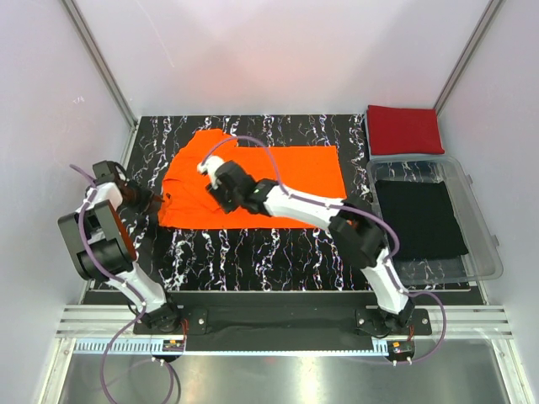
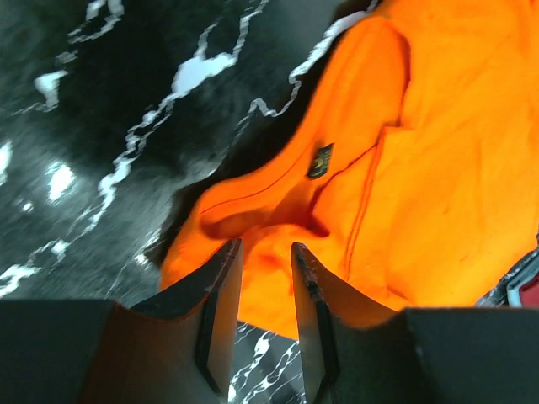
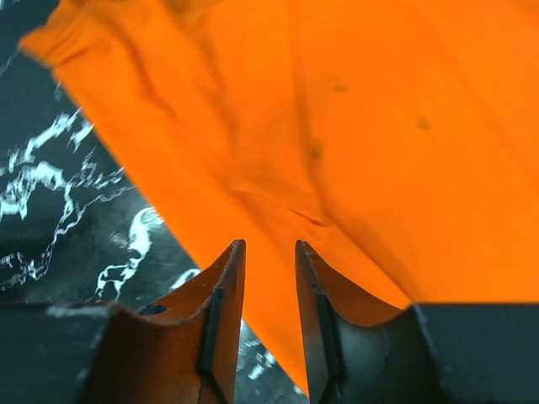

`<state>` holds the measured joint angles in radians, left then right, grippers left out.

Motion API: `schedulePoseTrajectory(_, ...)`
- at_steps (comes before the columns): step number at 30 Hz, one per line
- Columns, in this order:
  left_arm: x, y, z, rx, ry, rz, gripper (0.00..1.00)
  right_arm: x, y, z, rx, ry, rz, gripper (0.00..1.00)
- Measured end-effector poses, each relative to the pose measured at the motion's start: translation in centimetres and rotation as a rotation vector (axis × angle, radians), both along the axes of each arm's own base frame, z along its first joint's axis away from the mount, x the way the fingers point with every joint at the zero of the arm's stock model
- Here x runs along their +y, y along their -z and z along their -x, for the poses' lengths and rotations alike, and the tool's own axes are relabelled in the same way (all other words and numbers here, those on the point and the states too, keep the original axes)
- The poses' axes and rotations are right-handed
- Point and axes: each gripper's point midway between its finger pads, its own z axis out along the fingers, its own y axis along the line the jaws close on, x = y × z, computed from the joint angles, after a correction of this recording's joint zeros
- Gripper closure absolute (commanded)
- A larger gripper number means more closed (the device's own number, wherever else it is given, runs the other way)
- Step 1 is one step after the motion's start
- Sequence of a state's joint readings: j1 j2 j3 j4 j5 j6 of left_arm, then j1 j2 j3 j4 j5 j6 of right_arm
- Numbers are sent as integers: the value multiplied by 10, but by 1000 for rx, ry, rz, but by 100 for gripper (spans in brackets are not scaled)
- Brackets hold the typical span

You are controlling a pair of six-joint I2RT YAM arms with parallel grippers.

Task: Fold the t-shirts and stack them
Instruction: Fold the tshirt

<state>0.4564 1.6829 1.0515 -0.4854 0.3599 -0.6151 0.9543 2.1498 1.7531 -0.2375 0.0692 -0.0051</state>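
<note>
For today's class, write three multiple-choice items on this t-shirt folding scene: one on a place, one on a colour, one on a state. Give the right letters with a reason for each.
1. The black cloth lies
A. on a shelf
B. inside the clear bin
C. on a chair

2. The t-shirt under the right gripper is
A. blue
B. white
C. orange

3. The red t-shirt is
A. folded into a flat rectangle
B. spread out with its sleeves showing
C. hanging in the air

Answers:
1 B, since the top view shows the bin's clear walls all around the cloth.
2 C, since the right wrist view shows the orange t-shirt right below the fingers.
3 A, since it shows as a neat rectangle with no sleeves at the far right corner.
</note>
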Motion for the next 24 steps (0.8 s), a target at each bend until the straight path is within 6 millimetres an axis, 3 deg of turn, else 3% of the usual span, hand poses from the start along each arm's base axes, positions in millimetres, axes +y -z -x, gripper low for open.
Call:
schedulePoseTrajectory(5,-3,21,-7,18,6,44,66,41,28,28,-71,-153,86,59)
schedulePoseTrajectory(9,-7,34,-5,48,1,90,66,56,44,33,-130,-224,143,58)
schedulePoseTrajectory(16,-5,34,-6,43,-1,83,66,47,72,12,-222,-220,274,64)
schedulePoseTrajectory(19,-5,34,-6,44,-1,81,66,43,84,7,-242,-224,320,72)
schedulePoseTrajectory(21,-4,34,-6,45,-2,78,66,45,83,4,-262,-224,323,84)
schedulePoseTrajectory(24,-3,34,-6,47,-1,72,66,44,81,-1,-287,-212,333,90)
